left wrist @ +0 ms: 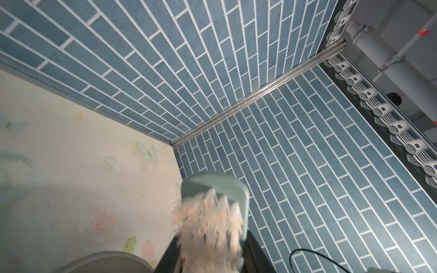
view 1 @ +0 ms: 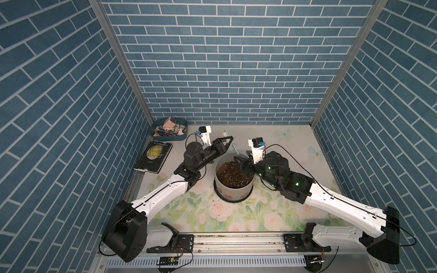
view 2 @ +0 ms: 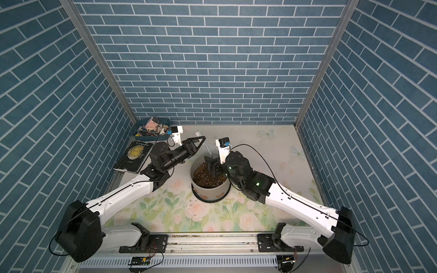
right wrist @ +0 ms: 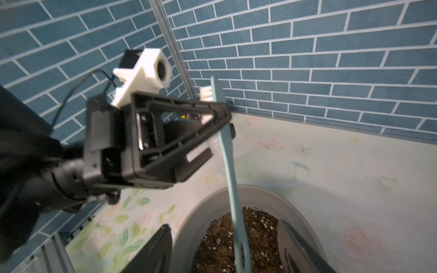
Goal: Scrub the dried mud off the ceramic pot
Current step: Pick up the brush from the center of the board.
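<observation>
I am clamping the teal brush (right wrist: 227, 165) just below its bristles with my left gripper (view 1: 227, 141). My right gripper (right wrist: 223, 227) is gaping around the handle's end without touching it, above the ceramic pot (view 1: 234, 190) standing mid floral table (view 1: 236, 217), dried mud (view 1: 228, 196) blotching its near wall.

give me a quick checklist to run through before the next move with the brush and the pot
1. Brush held: ok. The left gripper is clamped on the brush just below the bristles.
2. Other arm out of the way: not ok. The right gripper has its jaws apart, one on either side of the handle end.
3. Pot steady: ok. The ceramic pot stands upright on its saucer.
4. Target in sight: ok. The dried mud shows as tan blotches low on the near wall.
5. Bristles facing the mud: not ok. The head points up and away from the pot.
</observation>
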Action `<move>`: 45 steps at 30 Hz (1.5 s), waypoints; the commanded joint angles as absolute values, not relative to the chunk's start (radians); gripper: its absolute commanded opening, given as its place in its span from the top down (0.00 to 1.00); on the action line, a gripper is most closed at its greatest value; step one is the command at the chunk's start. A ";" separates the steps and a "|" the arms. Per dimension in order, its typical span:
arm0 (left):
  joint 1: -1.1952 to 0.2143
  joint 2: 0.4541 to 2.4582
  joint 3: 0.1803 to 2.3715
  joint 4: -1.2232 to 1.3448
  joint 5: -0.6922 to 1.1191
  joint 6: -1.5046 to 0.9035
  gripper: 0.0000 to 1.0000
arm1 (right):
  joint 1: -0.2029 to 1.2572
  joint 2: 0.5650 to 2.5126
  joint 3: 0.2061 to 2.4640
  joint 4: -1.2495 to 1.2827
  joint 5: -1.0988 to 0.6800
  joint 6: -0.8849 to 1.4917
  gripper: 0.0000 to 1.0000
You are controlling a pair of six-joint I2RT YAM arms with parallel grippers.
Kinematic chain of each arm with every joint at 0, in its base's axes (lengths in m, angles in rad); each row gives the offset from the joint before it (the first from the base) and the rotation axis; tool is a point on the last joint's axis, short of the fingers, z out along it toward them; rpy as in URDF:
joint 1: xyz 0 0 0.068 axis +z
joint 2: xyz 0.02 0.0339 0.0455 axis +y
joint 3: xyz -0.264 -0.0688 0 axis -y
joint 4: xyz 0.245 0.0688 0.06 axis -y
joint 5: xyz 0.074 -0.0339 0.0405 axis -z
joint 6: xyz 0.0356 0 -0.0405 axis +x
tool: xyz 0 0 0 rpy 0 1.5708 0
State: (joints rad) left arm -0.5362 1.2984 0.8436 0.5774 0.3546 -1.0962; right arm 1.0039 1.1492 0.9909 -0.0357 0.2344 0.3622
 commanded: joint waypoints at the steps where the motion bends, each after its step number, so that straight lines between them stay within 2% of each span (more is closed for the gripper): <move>1: -0.535 1.274 0.876 0.548 0.332 -1.133 1.00 | 0.953 1.142 1.022 0.029 0.108 0.314 0.39; 5: -0.535 1.267 0.868 0.559 0.332 -1.166 1.00 | 0.927 1.184 1.039 0.029 0.014 0.306 0.43; 12: -0.533 1.257 0.851 0.573 0.334 -1.183 1.00 | 0.923 1.229 1.049 0.024 0.042 0.299 0.50; 18: -0.530 1.256 0.849 0.563 0.329 -1.183 1.00 | 0.924 1.233 1.033 0.044 0.069 0.297 0.68; 28: -0.527 1.272 0.837 0.571 0.323 -1.223 1.00 | 0.937 1.206 1.007 0.046 0.080 0.287 0.84; 32: -0.527 1.269 0.830 0.581 0.324 -1.234 1.00 | 0.937 1.219 1.010 0.054 0.088 0.285 0.80; 39: -0.527 1.271 0.824 0.593 0.328 -1.241 1.00 | 0.937 1.256 1.038 0.041 0.113 0.287 0.84; 42: -0.527 1.271 0.822 0.598 0.331 -1.242 1.00 | 0.937 1.262 1.040 0.040 0.111 0.287 0.81; 45: -0.528 1.273 0.820 0.595 0.332 -1.241 1.00 | 0.937 1.260 1.039 0.046 0.111 0.289 0.93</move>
